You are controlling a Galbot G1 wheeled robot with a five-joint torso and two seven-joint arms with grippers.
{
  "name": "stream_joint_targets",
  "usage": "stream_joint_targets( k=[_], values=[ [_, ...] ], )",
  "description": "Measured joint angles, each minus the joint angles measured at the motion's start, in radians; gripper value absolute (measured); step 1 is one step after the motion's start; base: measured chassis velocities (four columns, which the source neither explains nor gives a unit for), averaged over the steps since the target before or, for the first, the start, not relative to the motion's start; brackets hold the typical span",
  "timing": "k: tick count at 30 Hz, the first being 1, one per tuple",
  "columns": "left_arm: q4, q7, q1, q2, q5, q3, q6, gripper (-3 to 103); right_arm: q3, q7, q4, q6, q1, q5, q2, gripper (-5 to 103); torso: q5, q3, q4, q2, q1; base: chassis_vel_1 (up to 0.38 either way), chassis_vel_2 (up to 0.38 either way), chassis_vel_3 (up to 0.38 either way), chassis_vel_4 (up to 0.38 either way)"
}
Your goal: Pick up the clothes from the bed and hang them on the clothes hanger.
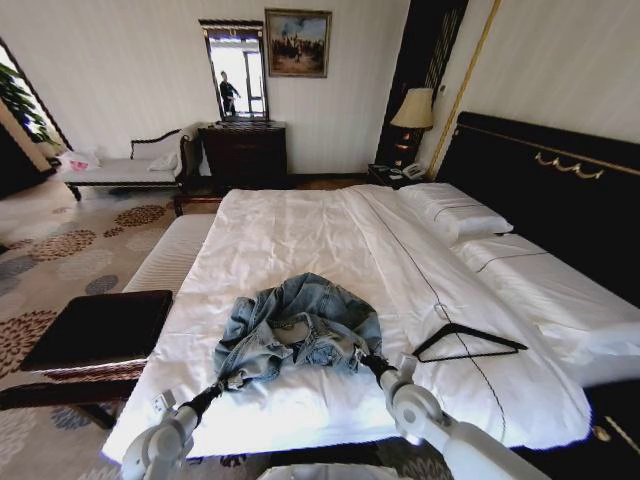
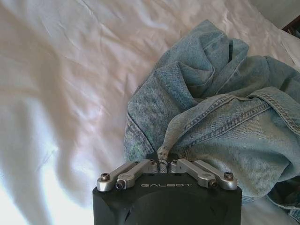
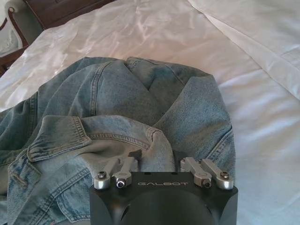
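Note:
The clothes, a light-blue denim jacket [image 1: 295, 328], lie crumpled on the near part of the bed [image 1: 330, 235]. My left gripper [image 1: 222, 384] is at the jacket's near left edge. In the left wrist view the left gripper [image 2: 163, 165] is shut on a stitched fold of the denim [image 2: 220, 126]. My right gripper [image 1: 372, 362] is at the jacket's near right edge. In the right wrist view its fingers [image 3: 125, 164] stand apart, with a bunch of denim [image 3: 140, 103] rising between them. The black clothes hanger [image 1: 466, 342] lies flat on the sheet to the right of the jacket.
White pillows [image 1: 455, 215] lie against the black headboard [image 1: 545, 165] on the right. A dark bench [image 1: 100, 325] stands left of the bed. Beyond the bed's far end are a dark dresser [image 1: 243, 152] and a pale chaise [image 1: 125, 168].

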Motion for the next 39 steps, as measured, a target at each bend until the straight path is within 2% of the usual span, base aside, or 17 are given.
stream_joint_targets(
  k=[1, 4, 6, 8, 11, 14, 17, 18, 21, 22, 24, 27, 28, 33, 36, 37, 39],
  values=[
    [0.000, 0.000, 0.000, 0.000, 0.000, 0.000, 0.000, 7, 0.000, 0.000, 0.000, 0.000, 0.000, 0.000, 0.000, 36, 0.0000, 0.000, 0.0000, 0.000, 0.000, 0.000, 0.000, 0.000, 0.000],
    [-0.001, 0.000, 0.000, 0.002, 0.001, 0.000, -0.001, 7, 0.009, -0.039, -0.006, 0.030, -0.015, -0.029, 0.000, 20, 0.0000, 0.000, 0.0000, 0.000, 0.000, 0.000, 0.000, 0.000, 0.000],
    [-0.002, 0.000, 0.000, 0.003, 0.001, 0.000, -0.001, 7, 0.012, -0.048, -0.008, 0.039, -0.017, -0.034, 0.000, 20, 0.0000, 0.000, 0.0000, 0.000, 0.000, 0.000, 0.000, 0.000, 0.000],
    [-0.007, 0.000, 0.002, 0.004, 0.001, 0.000, -0.003, 7, 0.019, -0.069, -0.013, 0.061, -0.023, -0.048, 0.004, 9, 0.0000, 0.000, 0.0001, 0.000, 0.000, 0.000, 0.000, 0.000, 0.000],
    [-0.013, 0.000, 0.004, 0.005, 0.001, -0.001, -0.007, 7, 0.030, -0.090, -0.017, 0.081, -0.032, -0.065, 0.009, 2, 0.0001, 0.000, 0.0001, 0.000, 0.000, 0.000, 0.000, 0.000, 0.000],
    [-0.021, 0.000, 0.005, 0.008, 0.000, -0.003, -0.023, 7, 0.046, -0.114, -0.018, 0.102, -0.047, -0.086, 0.013, 2, 0.0001, 0.000, 0.0002, 0.000, 0.000, 0.000, 0.000, 0.000, 0.000],
    [-0.053, -0.013, 0.005, 0.013, 0.007, -0.003, -0.113, 7, 0.098, -0.239, -0.021, 0.196, -0.084, -0.145, 0.023, 2, -0.0002, 0.000, 0.0001, 0.000, 0.000, 0.000, 0.000, 0.000, 0.000],
    [-0.053, -0.013, 0.005, 0.013, 0.007, -0.003, -0.113, 7, 0.098, -0.239, -0.021, 0.196, -0.084, -0.145, 0.023, 2, -0.0002, 0.000, 0.0001, 0.000, 0.000, 0.000, 0.000, 0.000, 0.000],
    [-0.141, -0.028, -0.003, 0.025, 0.008, -0.006, -0.230, 7, 0.166, -0.406, -0.019, 0.303, -0.120, -0.194, 0.031, 2, -0.0002, 0.000, 0.0001, 0.000, 0.000, 0.000, 0.000, 0.000, 0.000],
    [-0.141, -0.028, -0.003, 0.025, 0.008, -0.006, -0.230, 7, 0.166, -0.406, -0.019, 0.303, -0.120, -0.194, 0.031, 2, -0.0002, 0.000, 0.0001, 0.000, 0.000, 0.000, 0.000, 0.000, 0.000],
    [-0.227, -0.058, -0.023, 0.045, -0.026, -0.018, -0.271, 7, 0.209, -0.498, -0.002, 0.358, -0.134, -0.198, 0.032, 2, 0.0000, 0.000, -0.0001, 0.000, 0.000, 0.000, 0.000, 0.000, 0.000],
    [-0.348, -0.111, -0.062, 0.087, -0.107, -0.040, -0.282, 7, 0.259, -0.593, 0.042, 0.413, -0.138, -0.179, 0.030, 2, 0.0001, 0.000, 0.0000, 0.000, 0.000, 0.000, 0.000, 0.000, 0.000],
    [-0.348, -0.111, -0.062, 0.087, -0.107, -0.040, -0.282, 7, 0.259, -0.593, 0.042, 0.413, -0.138, -0.179, 0.030, 2, 0.0001, 0.000, 0.0000, 0.000, 0.000, 0.000, 0.000, 0.000, 0.000],
    [-0.471, -0.169, -0.115, 0.193, -0.209, -0.089, -0.278, 7, 0.303, -0.636, 0.125, 0.442, -0.085, -0.119, 0.014, 2, 0.0000, 0.000, -0.0003, 0.000, 0.000, 0.000, 0.000, 0.000, 0.000],
    [-0.529, -0.192, -0.125, 0.272, -0.283, -0.189, -0.264, 7, 0.271, -0.631, 0.159, 0.443, 0.061, -0.053, -0.013, 2, -0.0002, 0.000, 0.0000, 0.000, 0.000, 0.000, 0.000, 0.000, 0.000],
    [-0.529, -0.192, -0.125, 0.272, -0.283, -0.189, -0.264, 7, 0.271, -0.631, 0.159, 0.443, 0.061, -0.053, -0.013, 2, -0.0002, 0.000, 0.0000, 0.000, 0.000, 0.000, 0.000, 0.000, 0.000],
    [-0.557, -0.219, -0.126, 0.312, -0.338, -0.278, -0.259, 7, 0.232, -0.625, 0.170, 0.442, 0.163, -0.006, -0.027, 2, 0.0000, 0.000, 0.0007, 0.000, 0.000, 0.000, 0.000, 0.000, 0.000]
  ],
)
